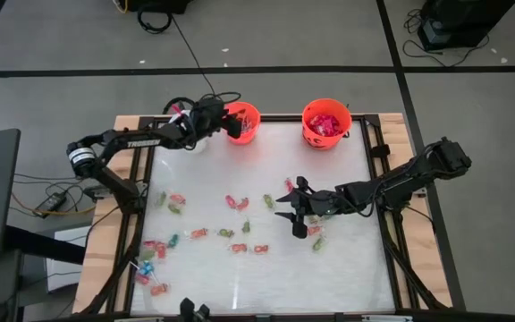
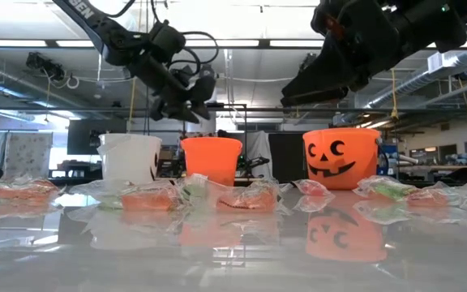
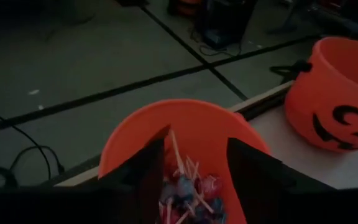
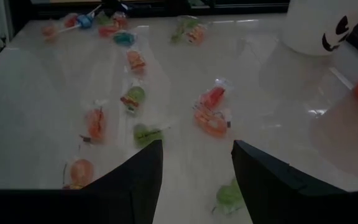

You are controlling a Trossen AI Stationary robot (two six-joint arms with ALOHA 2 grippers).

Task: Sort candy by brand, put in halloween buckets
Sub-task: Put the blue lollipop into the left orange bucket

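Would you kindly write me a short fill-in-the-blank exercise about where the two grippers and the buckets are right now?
1. The left gripper hangs over the small ____ bucket, its fingers apart.
2. Inside that bucket lie ____ with thin sticks.
3. The right gripper hovers with open fingers over loose ____ on the table.
4. In the low view the leftmost bucket is ____.

Missing words: orange; lollipops; candy; white
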